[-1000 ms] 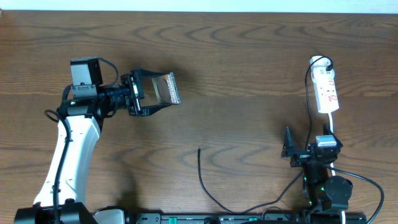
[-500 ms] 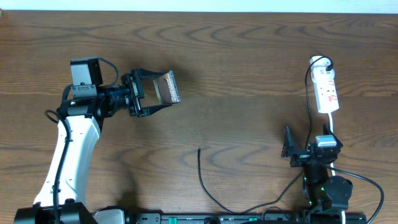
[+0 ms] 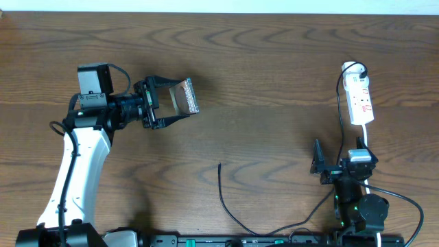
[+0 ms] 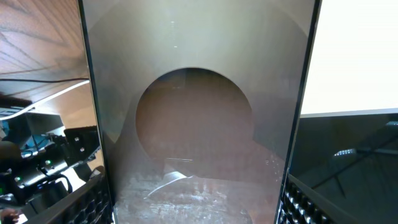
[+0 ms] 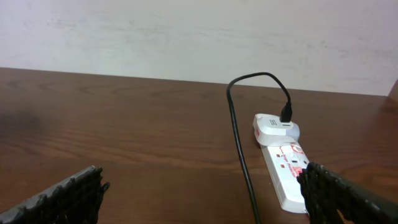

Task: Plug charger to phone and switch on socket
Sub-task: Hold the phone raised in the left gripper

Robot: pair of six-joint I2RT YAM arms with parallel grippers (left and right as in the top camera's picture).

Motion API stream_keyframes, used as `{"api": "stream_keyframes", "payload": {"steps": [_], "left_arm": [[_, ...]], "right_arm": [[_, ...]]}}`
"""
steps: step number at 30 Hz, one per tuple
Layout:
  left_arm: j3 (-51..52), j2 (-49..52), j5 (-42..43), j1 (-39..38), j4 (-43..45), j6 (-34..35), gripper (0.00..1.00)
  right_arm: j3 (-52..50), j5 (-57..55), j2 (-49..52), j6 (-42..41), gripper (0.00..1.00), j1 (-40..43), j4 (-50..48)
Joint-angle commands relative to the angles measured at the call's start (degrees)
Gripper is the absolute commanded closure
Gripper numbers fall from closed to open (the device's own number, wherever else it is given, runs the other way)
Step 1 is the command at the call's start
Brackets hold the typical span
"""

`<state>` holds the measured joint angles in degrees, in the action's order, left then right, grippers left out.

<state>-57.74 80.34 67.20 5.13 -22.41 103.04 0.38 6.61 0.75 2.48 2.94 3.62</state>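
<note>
**Phone in left tool; charger tip loose on table**

My left tool (image 3: 177, 100) is clenched across the phone (image 3: 186, 97) at the left of the table (image 3: 274, 55). The phone's glossy face fills my left wrist view. My right tool (image 5: 202, 200) is released, jaws wide, low on the right, near the socket (image 3: 360, 101). The charger (image 3: 222, 195) lies on the table with its tip free, well apart from the phone.
</note>
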Motion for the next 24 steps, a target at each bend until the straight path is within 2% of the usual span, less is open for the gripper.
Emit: {"api": "stream_keyframes", "payload": {"steps": [1, 7, 20, 24], "left_arm": [[-1.4, -1.1, 2.7, 0.0, 0.5, -3.3, 0.93], [-1.4, -1.1, 2.7, 0.0, 0.5, -8.4, 0.93], [-1.4, -1.1, 2.7, 0.0, 0.5, -11.6, 0.93], [-1.4, -1.1, 1.8, 0.0, 0.4, -14.4, 0.93]], "right_arm": [[0.0, -0.2, 0.0, -0.7, 0.01, 0.4, 0.2], [0.0, -0.2, 0.0, -0.7, 0.01, 0.4, 0.3], [0.0, -0.2, 0.0, -0.7, 0.01, 0.4, 0.2], [0.0, -0.2, 0.0, -0.7, 0.01, 0.4, 0.2]]}}
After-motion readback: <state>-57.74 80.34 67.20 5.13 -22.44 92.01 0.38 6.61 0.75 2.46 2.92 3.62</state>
